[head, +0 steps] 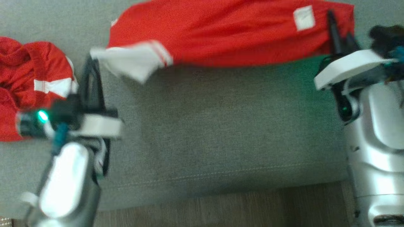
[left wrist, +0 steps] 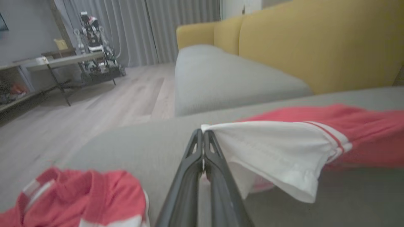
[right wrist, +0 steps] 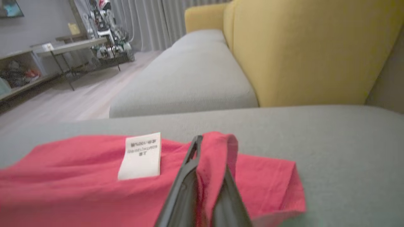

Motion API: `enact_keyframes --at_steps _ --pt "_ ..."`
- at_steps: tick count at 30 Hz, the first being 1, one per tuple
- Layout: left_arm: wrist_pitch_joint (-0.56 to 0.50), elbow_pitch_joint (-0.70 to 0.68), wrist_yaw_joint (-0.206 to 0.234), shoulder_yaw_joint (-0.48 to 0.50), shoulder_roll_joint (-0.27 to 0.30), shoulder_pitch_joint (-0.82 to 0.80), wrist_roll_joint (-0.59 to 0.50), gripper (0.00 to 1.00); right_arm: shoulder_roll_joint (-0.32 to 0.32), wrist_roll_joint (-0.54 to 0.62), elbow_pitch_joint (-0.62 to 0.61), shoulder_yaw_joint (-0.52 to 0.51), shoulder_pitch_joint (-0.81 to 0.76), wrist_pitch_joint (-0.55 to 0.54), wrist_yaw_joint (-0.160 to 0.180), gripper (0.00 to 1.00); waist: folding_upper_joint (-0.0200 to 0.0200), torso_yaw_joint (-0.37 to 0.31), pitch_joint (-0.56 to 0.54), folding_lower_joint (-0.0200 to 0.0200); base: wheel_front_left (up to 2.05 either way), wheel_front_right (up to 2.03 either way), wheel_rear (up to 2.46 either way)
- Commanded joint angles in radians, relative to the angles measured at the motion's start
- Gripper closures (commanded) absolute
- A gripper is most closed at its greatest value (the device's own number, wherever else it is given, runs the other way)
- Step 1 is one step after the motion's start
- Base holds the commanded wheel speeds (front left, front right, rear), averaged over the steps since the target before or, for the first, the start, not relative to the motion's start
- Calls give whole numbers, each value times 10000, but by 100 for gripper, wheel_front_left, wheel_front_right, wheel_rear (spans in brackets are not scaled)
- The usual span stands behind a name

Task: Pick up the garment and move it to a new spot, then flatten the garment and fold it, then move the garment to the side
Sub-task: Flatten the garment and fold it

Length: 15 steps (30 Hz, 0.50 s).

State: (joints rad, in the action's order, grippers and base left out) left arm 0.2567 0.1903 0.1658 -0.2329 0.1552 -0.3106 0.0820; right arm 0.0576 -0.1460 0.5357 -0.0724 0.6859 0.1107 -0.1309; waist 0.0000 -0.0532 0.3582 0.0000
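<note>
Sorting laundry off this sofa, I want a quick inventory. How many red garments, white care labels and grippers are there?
Red garments: 2 (stretched red garment, crumpled red garment)
White care label: 1
Grippers: 2 (left gripper, right gripper)
Total: 5

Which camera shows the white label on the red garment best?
The right wrist view: the label lies close, its print visible. The head view shows it small and blurred; the left wrist view faces the white sleeve.
</note>
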Motion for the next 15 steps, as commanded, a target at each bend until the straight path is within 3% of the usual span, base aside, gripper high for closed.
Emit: enact_keyframes --at_steps 1,7,15 --pt "51 -801 -72 583 322 -846 -52 100 107 35 -622 -51 295 258 2 100 0 -2 -114 0 0 0 0" --pt "51 -1668 -417 986 545 -1037 25 100 381 -626 -1851 262 -530 214 2 100 0 -155 -260 0 0 0 0" --pt "51 -735 -472 1256 200 942 299 100 493 -1587 -2969 1301 -4015 413 2 100 0 -200 42 0 0 0 0"
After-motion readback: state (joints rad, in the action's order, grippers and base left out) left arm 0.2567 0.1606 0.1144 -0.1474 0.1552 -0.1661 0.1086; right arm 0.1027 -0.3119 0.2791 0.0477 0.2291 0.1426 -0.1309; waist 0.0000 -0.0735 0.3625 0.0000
